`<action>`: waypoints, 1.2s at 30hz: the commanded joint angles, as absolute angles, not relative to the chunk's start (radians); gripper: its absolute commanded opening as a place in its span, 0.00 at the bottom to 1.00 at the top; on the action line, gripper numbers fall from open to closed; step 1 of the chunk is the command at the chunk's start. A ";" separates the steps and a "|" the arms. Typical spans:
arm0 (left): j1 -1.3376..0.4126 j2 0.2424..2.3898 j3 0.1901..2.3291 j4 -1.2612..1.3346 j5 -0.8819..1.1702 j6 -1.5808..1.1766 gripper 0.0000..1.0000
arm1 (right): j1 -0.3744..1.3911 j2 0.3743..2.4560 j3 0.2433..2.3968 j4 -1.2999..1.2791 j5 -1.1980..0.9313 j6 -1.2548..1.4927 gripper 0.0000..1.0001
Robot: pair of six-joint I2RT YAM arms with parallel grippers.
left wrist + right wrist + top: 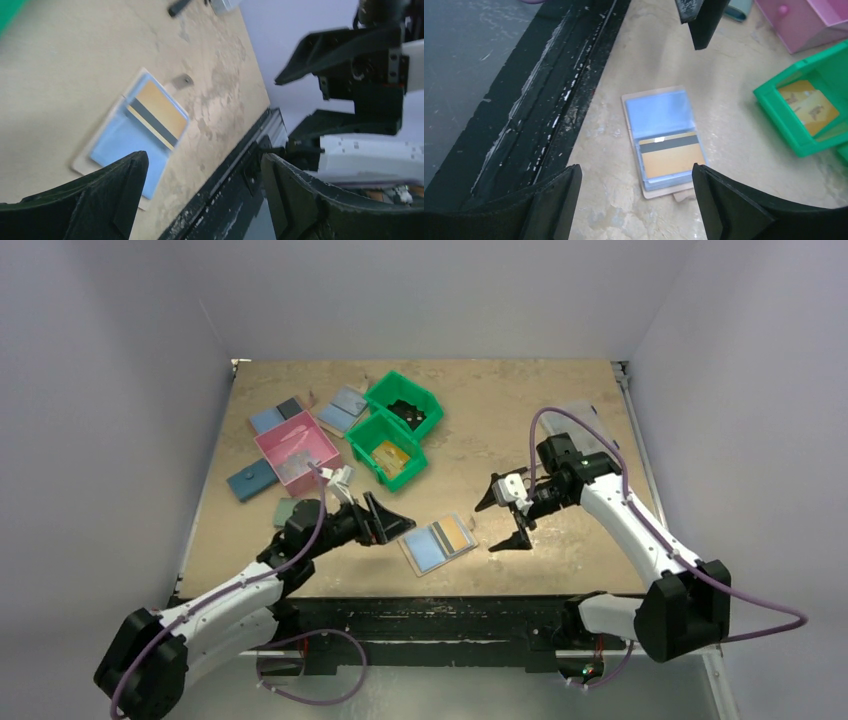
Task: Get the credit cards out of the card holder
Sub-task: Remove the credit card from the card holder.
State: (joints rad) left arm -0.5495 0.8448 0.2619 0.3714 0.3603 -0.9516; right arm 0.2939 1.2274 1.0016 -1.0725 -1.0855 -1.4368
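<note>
Left hand [395, 520] and right hand [487, 528] spread wide, empty. Between them, open card holder [425, 552]. Long axis slanting near-left to far-right, orange credit card [458, 533] at far-right end.

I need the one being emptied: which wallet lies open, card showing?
The card holder at the front, apart from the rest: spread open, light-blue half beside an orange card with a dark stripe. The other wallets lie far left by the bins.
</note>
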 commanded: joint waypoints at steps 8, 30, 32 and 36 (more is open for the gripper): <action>-0.825 0.957 0.192 0.681 0.150 -0.964 0.88 | 0.296 1.215 0.914 -0.882 -1.069 -1.281 0.88; -1.007 1.129 0.113 0.952 -0.080 -1.031 0.84 | 0.406 1.306 0.925 -0.644 -0.826 -0.818 0.76; -1.011 1.139 0.116 0.956 -0.085 -1.031 0.84 | 0.414 1.313 0.924 -0.638 -0.819 -0.809 0.75; -1.015 1.162 0.117 0.970 -0.095 -1.038 0.84 | 0.425 1.330 0.928 -0.634 -0.802 -0.794 0.71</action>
State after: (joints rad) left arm -1.0061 1.1431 0.1158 0.8879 -0.0643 -1.0195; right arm 0.4137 1.3235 0.9112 -0.6624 -0.8246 -0.8314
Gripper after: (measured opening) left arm 0.846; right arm 0.721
